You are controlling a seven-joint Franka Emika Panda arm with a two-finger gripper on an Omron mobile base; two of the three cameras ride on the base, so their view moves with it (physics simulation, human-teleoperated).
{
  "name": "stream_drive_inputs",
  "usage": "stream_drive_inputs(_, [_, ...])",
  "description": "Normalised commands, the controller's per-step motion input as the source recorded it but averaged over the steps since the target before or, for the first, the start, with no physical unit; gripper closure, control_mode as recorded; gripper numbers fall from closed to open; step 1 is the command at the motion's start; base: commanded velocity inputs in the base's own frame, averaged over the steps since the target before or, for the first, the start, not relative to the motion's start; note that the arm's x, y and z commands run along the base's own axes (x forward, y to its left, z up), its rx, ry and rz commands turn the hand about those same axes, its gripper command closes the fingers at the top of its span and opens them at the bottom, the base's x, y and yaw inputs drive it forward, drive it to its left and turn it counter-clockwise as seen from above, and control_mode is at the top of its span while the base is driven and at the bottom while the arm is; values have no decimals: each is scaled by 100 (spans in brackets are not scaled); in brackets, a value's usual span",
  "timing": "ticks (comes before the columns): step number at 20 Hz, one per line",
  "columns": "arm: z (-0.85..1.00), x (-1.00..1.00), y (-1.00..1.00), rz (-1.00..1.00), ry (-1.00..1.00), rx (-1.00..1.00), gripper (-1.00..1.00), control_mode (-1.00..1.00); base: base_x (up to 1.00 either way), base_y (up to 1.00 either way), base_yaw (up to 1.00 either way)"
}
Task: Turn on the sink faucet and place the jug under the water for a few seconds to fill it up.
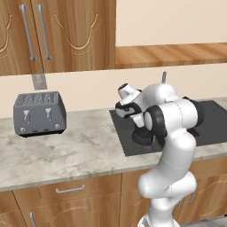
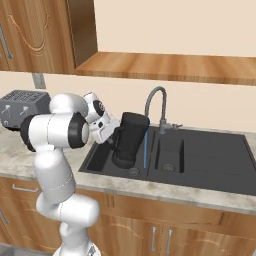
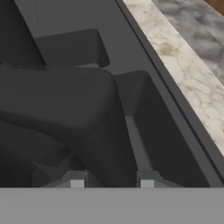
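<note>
Gripper (image 3: 112, 183) clamped on the jug (image 2: 129, 138) by its handle side, jaws narrow around it. Jug is held tilted over the large bowl of the sink (image 2: 210, 165), just left of the water (image 2: 145, 150) falling from the faucet (image 2: 156, 107).

The left base view looked forward and down from behind the arm's left side, at middle distance, taking in the marble desk (image 1: 66, 150), a grey toaster (image 1: 39, 114) and the wooden wall cabinets (image 1: 57, 33). The right base view faced the same desk from behind the arm's right side, showing the sink (image 2: 210, 165) and the faucet (image 2: 156, 107). Both shared the sink, the toaster and the white arm (image 1: 170, 133). The hand view sat very close, above the sink, looking along the fingers (image 3: 77, 183) past the sink's rim and the desk edge.
</note>
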Motion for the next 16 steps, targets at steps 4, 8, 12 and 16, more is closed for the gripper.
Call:
stream_drive_inputs(4, [-16,21,0,-7,9,0,100,-100,0,0,0])
stream_drive_inputs(8, [-11,23,0,-5,7,0,100,-100,0,0,0])
stream_drive_inputs(12, [0,34,-1,-7,1,0,100,-100,0,0,0])
stream_drive_inputs(16, [0,40,-3,-7,1,0,100,-100,0,0,0])
